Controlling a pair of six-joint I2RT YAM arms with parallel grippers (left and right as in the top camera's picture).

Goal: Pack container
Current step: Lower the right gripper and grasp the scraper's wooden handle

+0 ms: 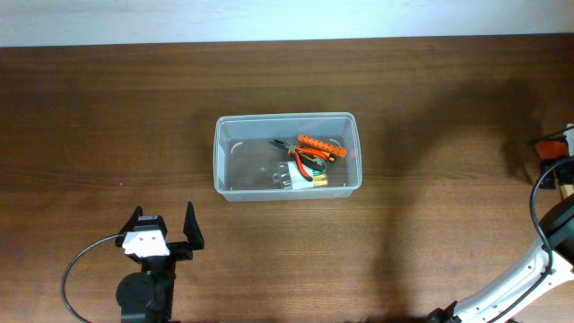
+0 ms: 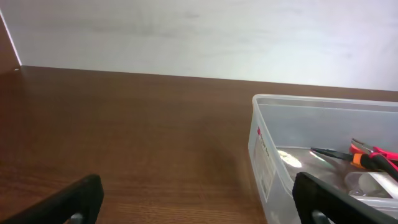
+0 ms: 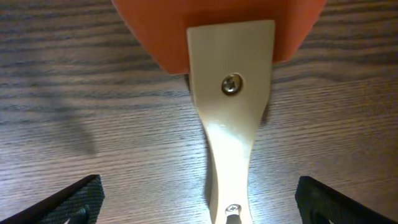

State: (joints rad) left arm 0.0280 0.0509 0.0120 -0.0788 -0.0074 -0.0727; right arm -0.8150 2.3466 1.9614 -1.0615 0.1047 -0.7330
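Observation:
The clear plastic container (image 1: 285, 117) stands mid-table and holds several small tools, among them red-and-black pliers (image 1: 305, 165) and an orange tool (image 1: 321, 144). My left gripper (image 1: 163, 235) is open and empty, near the front edge, left of and in front of the container. In the left wrist view its fingers (image 2: 199, 205) frame bare table, with the container's corner (image 2: 266, 149) at the right. My right gripper (image 1: 560, 163) is at the far right edge, open and straddling a scraper that lies on the table with an orange blade (image 3: 217, 25) and a pale handle (image 3: 229, 137).
The dark wooden table (image 1: 108, 117) runs to a white wall at the back. The right arm's white link and black cable (image 1: 536, 260) rise from the front right corner. The left arm's cable (image 1: 81, 265) loops at the front left.

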